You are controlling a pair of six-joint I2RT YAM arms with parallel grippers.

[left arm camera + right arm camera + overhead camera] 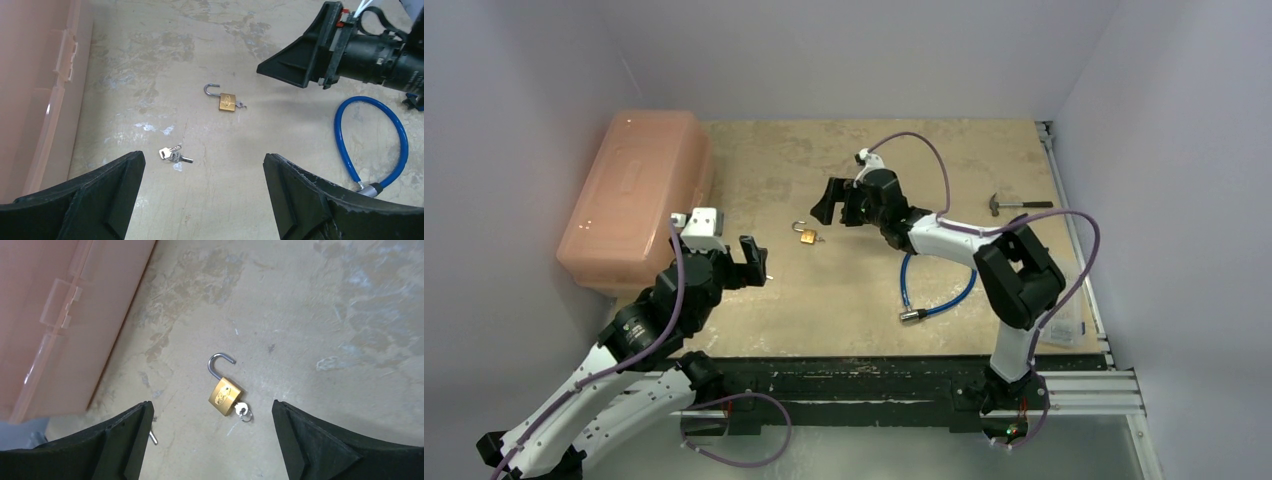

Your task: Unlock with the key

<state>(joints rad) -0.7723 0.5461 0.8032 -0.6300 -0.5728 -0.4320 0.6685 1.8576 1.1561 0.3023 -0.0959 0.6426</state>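
Observation:
A brass padlock (805,236) lies flat on the table with its shackle (220,362) swung open. A small silver key (243,411) sticks in its base. It also shows in the left wrist view (227,102) and the right wrist view (226,396). A loose bunch of silver keys (172,154) lies on the table nearer the left arm. My left gripper (754,264) is open and empty, hovering short of the keys (204,165). My right gripper (839,208) is open and empty, above and just right of the padlock (212,410).
A pink plastic box (639,190) stands at the left edge. A blue cable lock (939,290) lies beside the right arm, and a hammer (1014,205) lies at the far right. The right gripper's finger (300,62) reaches into the left wrist view.

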